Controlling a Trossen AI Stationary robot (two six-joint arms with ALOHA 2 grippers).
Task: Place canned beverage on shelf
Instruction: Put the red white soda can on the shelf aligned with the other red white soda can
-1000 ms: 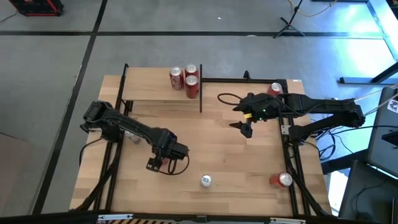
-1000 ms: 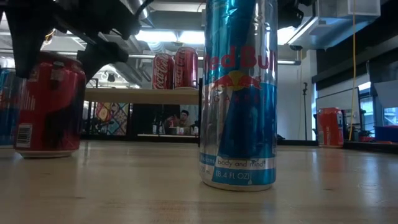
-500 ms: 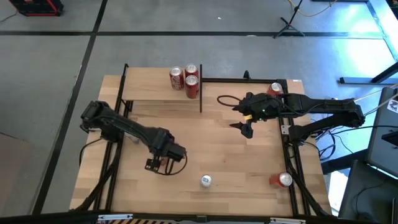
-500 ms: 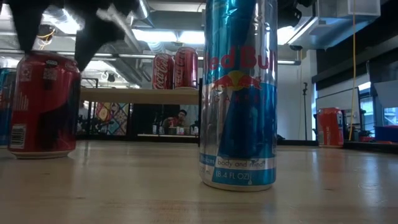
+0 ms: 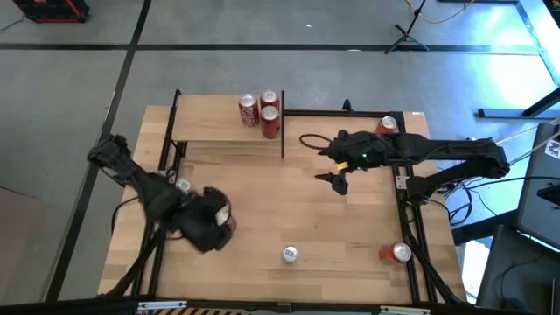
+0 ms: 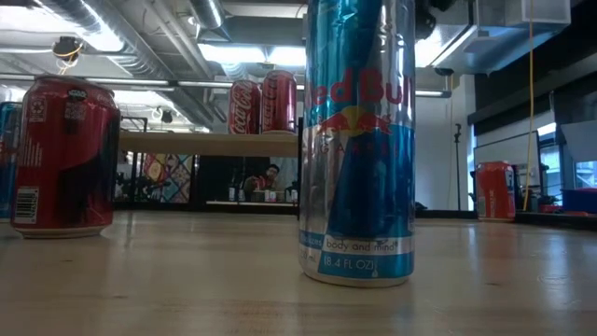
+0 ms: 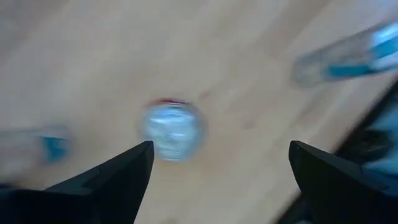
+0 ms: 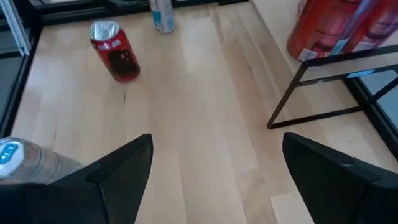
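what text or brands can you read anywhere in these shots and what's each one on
"ed Bu", cut off by the can's curve: tall blue and silver can, low view.
"8.4 FL OZ": foot of the same can.
"body and mind": band just above that.
"Coca-Cola" script: two red cans on the shelf.
Small print and barcode on the near red can: too blurred to read.
High and wrist views: nothing legible.

Three red cans (image 5: 261, 111) are stood upright, clustered at the right end of the light wood shelf (image 5: 210, 130), which is raised on thin black posts at the table's far left.
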